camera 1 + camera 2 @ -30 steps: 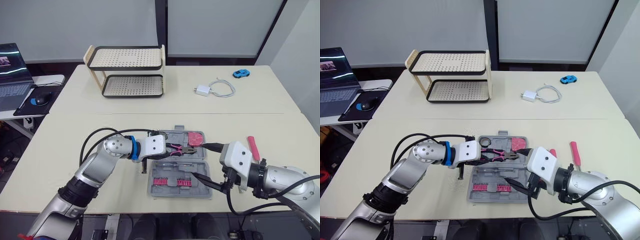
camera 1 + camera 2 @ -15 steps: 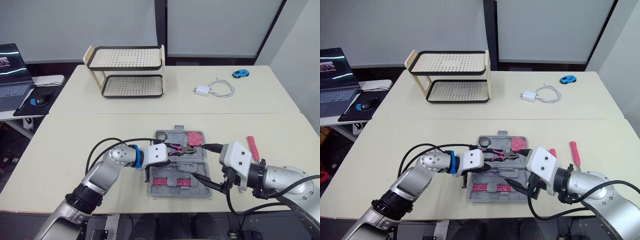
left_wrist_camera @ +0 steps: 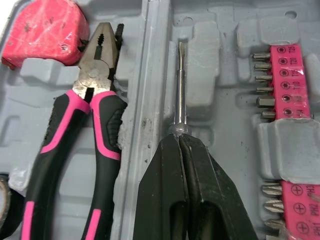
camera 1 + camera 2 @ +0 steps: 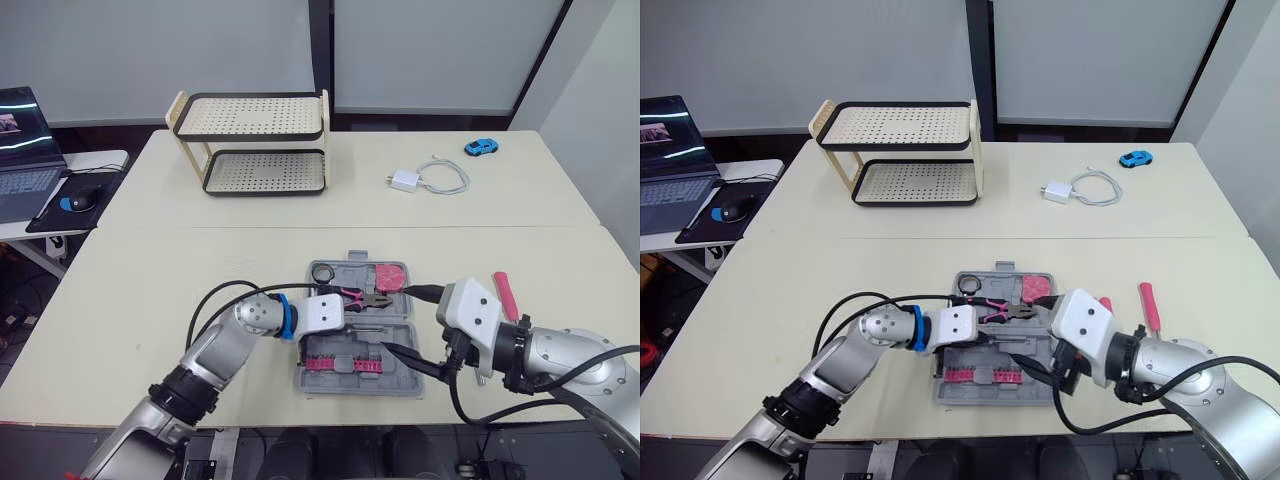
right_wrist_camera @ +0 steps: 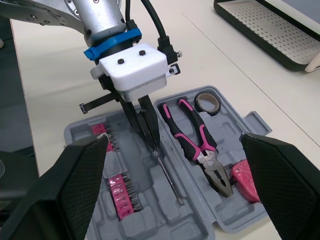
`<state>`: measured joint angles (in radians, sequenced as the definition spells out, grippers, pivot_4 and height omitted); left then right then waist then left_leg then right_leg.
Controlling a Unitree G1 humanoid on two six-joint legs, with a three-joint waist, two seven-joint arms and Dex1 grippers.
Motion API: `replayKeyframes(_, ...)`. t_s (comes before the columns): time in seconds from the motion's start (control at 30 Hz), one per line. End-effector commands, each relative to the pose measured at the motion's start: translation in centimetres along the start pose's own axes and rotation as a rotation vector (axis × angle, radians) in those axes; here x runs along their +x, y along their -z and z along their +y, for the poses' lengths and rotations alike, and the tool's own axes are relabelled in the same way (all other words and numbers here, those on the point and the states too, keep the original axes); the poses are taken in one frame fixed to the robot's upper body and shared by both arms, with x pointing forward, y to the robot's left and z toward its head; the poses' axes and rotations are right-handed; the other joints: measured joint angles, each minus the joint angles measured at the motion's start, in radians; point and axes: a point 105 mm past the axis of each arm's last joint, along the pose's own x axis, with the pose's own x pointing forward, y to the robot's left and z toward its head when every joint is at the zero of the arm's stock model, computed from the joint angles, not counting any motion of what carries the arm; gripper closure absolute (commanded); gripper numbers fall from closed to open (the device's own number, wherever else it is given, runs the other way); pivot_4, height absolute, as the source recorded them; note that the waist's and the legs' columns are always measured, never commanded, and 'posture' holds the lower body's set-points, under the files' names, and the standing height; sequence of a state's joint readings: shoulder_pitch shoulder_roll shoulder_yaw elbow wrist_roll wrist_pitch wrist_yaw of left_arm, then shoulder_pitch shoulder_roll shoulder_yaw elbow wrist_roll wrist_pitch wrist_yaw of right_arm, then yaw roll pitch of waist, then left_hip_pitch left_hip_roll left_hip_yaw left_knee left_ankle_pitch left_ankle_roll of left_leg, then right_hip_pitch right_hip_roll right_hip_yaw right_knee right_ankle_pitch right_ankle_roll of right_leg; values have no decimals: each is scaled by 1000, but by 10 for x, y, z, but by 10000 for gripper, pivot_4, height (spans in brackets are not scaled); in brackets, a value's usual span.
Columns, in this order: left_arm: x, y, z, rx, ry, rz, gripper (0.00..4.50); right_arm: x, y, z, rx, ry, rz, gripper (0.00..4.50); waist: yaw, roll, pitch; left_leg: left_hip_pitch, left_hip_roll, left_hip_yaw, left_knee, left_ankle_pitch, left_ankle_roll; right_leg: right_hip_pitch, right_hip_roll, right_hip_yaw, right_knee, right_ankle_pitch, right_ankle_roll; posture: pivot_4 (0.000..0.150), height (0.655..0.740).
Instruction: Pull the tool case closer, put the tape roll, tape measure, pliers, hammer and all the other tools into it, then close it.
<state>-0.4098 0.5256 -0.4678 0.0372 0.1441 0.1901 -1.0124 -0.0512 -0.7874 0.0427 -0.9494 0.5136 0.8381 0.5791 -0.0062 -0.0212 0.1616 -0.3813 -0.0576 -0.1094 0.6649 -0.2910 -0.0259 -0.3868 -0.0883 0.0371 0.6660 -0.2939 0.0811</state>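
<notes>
The grey tool case (image 4: 352, 391) lies open near the table's front edge. In its far half are a black tape roll (image 4: 323, 272), pink-handled pliers (image 4: 360, 297) and a pink tape measure (image 4: 390, 276). Pink bit strips (image 4: 345, 363) fill the near half. My left gripper (image 5: 151, 137) is shut and empty, its tips down on the handle of a slim screwdriver (image 3: 181, 85), whose shaft lies along a groove in the case's middle. My right gripper (image 4: 410, 322) stands open at the case's right side, its fingers (image 5: 85, 185) spread wide with nothing between them.
A pink-handled screwdriver (image 4: 505, 295) lies on the table right of the case. At the back stand a two-tier rack (image 4: 255, 145), a white charger with cable (image 4: 430, 178) and a blue toy car (image 4: 482, 147). A laptop (image 4: 20, 150) and mouse (image 4: 85, 195) sit on a side desk at far left.
My left arm has moved to the right, bringing its fingers down onto the screwdriver in the case's middle. The right gripper has barely moved.
</notes>
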Motion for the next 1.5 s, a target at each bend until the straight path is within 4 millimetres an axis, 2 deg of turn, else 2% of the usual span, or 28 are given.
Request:
replayKeyframes(0.03, 0, -2, 0, 26, 4, 2, 44651, -2, -11, 4, -36, -3, -34, 0, 0, 0, 0, 0, 0, 0, 0, 0, 0, 0, 0, 0, 0, 0, 0, 1500, 7400)
replayKeyframes(0.43, 6, 4, -5, 0, 17, 18, 44651, -3, -9, 2, -29, 3, -20, 0, 0, 0, -1, 0, 0, 0, 0, 0, 0, 0, 0, 0, 0, 0, 0, 1500, 7400)
replayKeyframes(0.57, -8, -17, 4, -10, -24, -57, 44651, -5, -4, 1, -29, 1, -4, 0, 0, 0, -1, 0, 0, 0, 0, 0, 0, 0, 0, 0, 0, 0, 0, 1500, 7400)
replayKeyframes(0.73, -38, -28, 17, -37, -102, -113, 44651, -8, 2, -7, -33, 6, 14, 0, -1, 0, -1, 0, 1, 0, 0, 0, 0, 0, 0, 0, 0, 0, 0, 1500, 7400)
replayKeyframes(0.83, -71, -24, 19, -80, -136, -129, 39122, -17, 9, -20, -42, 24, 37, 0, -5, 0, -1, 0, 2, 0, 0, 0, 0, 0, 0, 0, 0, 0, 0, 1500, 7400)
replayKeyframes(0.87, -87, -19, 20, -101, -158, -122, 35876, -22, 13, -27, -45, 39, 53, 0, -5, 0, -1, 0, 2, 0, -1, 0, 0, 0, 0, 0, 0, 0, 0, 1500, 7400)
replayKeyframes(0.97, -114, -8, 21, -133, -198, -98, 26887, -37, 23, -40, -35, 68, 76, 0, -5, 0, -1, 0, 2, 0, -1, 0, 0, 0, 0, 0, -1, 0, 0, 1500, 7400)
replayKeyframes(1.13, -162, 30, 17, -196, -309, 5, 11535, -77, 38, -68, -16, 156, 124, 0, -2, 0, -1, 1, 2, 1, -1, 0, 0, 1, 0, 0, -1, 0, 0, 1500, 7400)
replayKeyframes(1.27, -187, 55, 7, -265, -384, 64, 171, -106, 52, -79, -5, 211, 176, 0, 0, 1, -1, 1, 3, 1, -1, 0, 0, 1, 0, 0, -1, 0, 0, 1500, 7400)
replayKeyframes(1.33, -199, 67, 4, -321, -440, 71, 171, -122, 60, -85, 18, 263, 181, 0, 1, 1, -1, 1, 3, 1, -2, 0, 0, 1, 0, 0, -1, 0, 0, 1500, 7400)
replayKeyframes(1.5, -212, 79, 5, -337, -535, 61, 171, -149, 83, -91, 63, 325, 230, 0, 4, 1, -1, 2, 3, 1, -2, 0, 0, 3, -1, 0, -1, 0, 0, 1500, 7400)
